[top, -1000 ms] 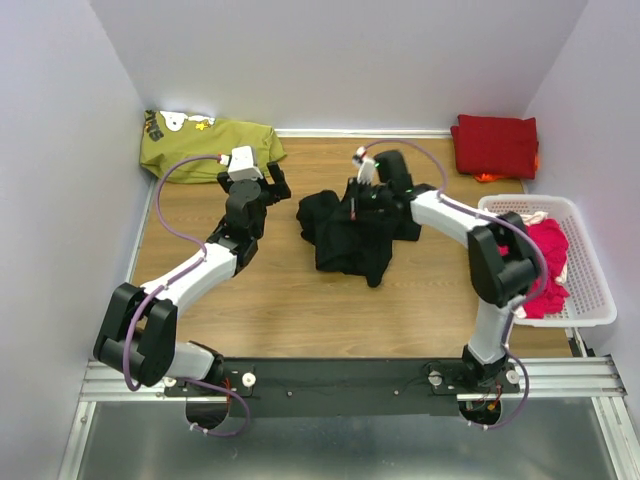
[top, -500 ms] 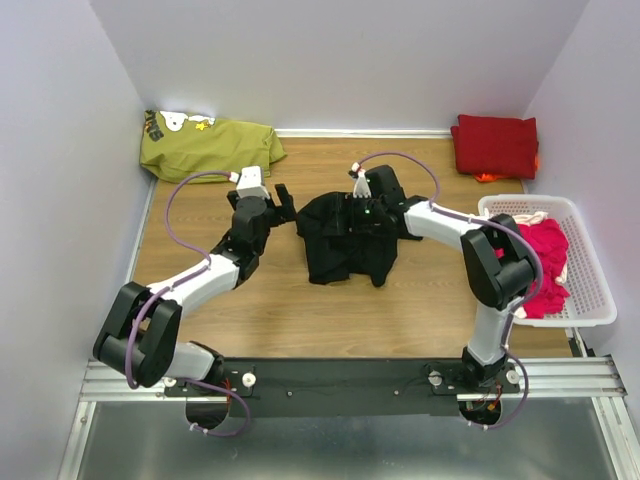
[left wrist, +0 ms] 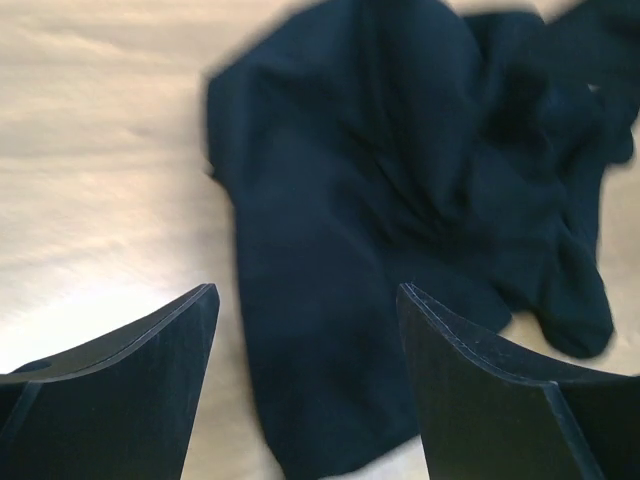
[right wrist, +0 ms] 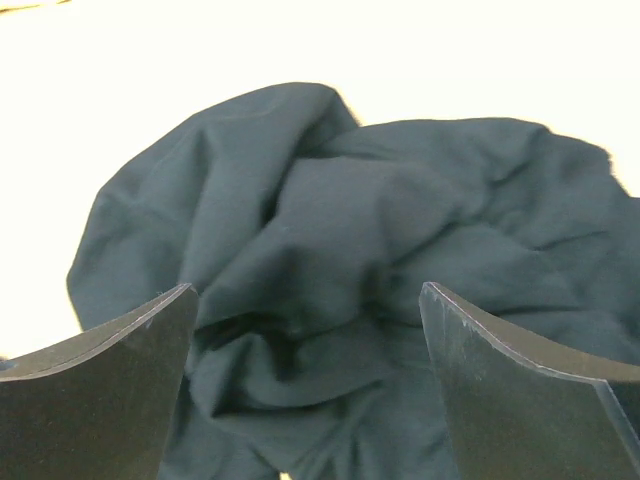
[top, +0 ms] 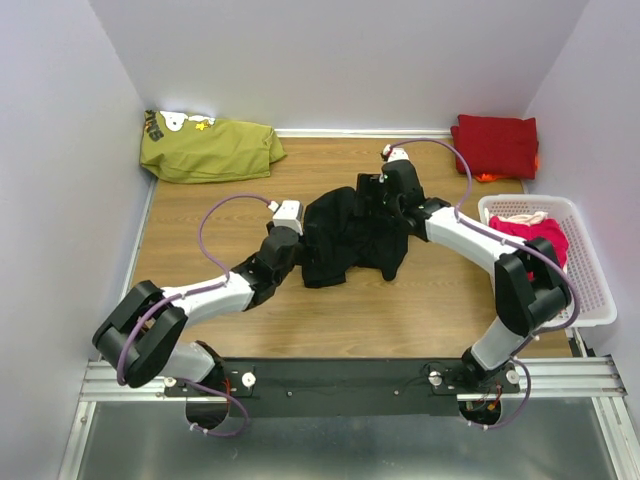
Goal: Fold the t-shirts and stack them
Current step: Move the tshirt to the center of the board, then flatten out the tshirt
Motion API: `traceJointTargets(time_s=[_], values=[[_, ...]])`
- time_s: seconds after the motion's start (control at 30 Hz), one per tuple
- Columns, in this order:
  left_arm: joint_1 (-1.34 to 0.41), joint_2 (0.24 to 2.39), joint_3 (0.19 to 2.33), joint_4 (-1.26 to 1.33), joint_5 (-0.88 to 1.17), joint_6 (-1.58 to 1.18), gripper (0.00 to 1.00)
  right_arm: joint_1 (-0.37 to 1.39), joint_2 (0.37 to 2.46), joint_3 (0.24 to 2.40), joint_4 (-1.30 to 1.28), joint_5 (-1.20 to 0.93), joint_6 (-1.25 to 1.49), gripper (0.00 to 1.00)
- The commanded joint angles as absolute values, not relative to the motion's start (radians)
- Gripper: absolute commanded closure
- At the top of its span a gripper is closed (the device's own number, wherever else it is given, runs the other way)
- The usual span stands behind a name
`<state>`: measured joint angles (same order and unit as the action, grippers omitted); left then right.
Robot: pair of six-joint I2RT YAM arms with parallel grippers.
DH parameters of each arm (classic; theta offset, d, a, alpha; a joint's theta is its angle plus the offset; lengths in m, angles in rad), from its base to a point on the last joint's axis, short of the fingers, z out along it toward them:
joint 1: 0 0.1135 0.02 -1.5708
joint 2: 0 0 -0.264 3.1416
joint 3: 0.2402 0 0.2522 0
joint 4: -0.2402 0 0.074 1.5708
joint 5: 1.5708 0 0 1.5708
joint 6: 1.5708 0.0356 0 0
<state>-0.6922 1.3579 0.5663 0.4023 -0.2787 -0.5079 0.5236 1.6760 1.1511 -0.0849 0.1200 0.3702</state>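
Top view: the black t-shirt (top: 350, 235) is lying crumpled mid-table, with the left gripper (top: 298, 243) sitting at its left edge and the right gripper (top: 378, 195) at its far side. A dark red t-shirt (top: 493, 145) is lying folded far right, and pink t-shirts (top: 548, 245) are filling the basket (top: 598, 300). Left wrist: fingers (left wrist: 130, 390) are hanging spread over the black cloth, pinching nothing. Right wrist: same, fingers (right wrist: 110, 390) gaping wide above the rumpled shirt.

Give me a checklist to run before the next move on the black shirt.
1. Left claw open, holding nothing: ok.
2. Right claw open, holding nothing: ok.
3. Black t-shirt lying flat for folding: not ok, crumpled in a heap.
4. Its printed side facing up: cannot tell.
5. Folded dark red t-shirt in the far right corner, apart from both arms: ok.
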Motion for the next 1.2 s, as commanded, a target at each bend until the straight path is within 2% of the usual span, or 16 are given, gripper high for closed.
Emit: traceJointTargets(time_s=[0.0,0.27,0.33,0.37,0.4,0.47,0.5,0.67,0.73,0.77,0.97,1.0,1.07,1.1,1.17], values=[[-0.75,1.376,0.548,0.35,-0.262,-0.58,0.19,0.525,1.628,1.108,-0.067,0.268,0.275,0.0],[-0.799,1.425,0.54,0.273,-0.311,-0.704,0.19,0.526,1.485,0.95,-0.101,0.284,0.428,0.01],[-0.801,1.457,0.554,0.24,-0.325,-0.724,0.19,0.526,1.473,0.879,-0.109,0.293,0.457,0.05],[-0.801,1.471,0.56,0.224,-0.331,-0.738,0.2,0.526,1.468,0.859,-0.113,0.293,0.486,0.11],[-0.801,1.483,0.571,0.2,-0.334,-0.759,0.26,0.526,1.465,0.841,-0.117,0.29,0.501,0.14],[-0.801,1.511,0.577,0.167,-0.359,-0.796,0.29,0.531,1.456,0.787,-0.121,0.279,0.534,0.2],[-0.801,1.516,0.577,0.161,-0.367,-0.816,0.33,0.535,1.445,0.77,-0.126,0.284,0.543,0.22],[-0.801,1.517,0.577,0.163,-0.365,-0.839,0.36,0.538,1.427,0.703,-0.127,0.298,0.578,0.3],[-0.801,1.522,0.586,0.161,-0.371,-0.838,0.43,0.538,1.436,0.692,-0.127,0.307,0.587,0.34],[-0.801,1.522,0.591,0.16,-0.371,-0.836,0.45,0.538,1.44,0.69,-0.127,0.308,0.597,0.39],[-0.801,1.523,0.606,0.144,-0.379,-0.836,0.66,0.538,1.512,0.699,-0.112,0.295,0.609,0.53],[-0.801,1.52,0.606,0.143,-0.38,-0.838,0.75,0.538,1.52,0.699,-0.109,0.288,0.611,0.59],[-0.801,1.51,0.606,0.132,-0.39,-0.839,0.83,0.538,1.534,0.703,-0.107,0.281,0.607,0.65],[-0.801,1.508,0.606,0.129,-0.393,-0.839,0.92,0.538,1.539,0.703,-0.109,0.275,0.609,0.76],[-0.801,1.49,0.606,0.115,-0.405,-0.844,1.0,0.537,1.534,0.701,-0.109,0.273,0.609,0.9]])
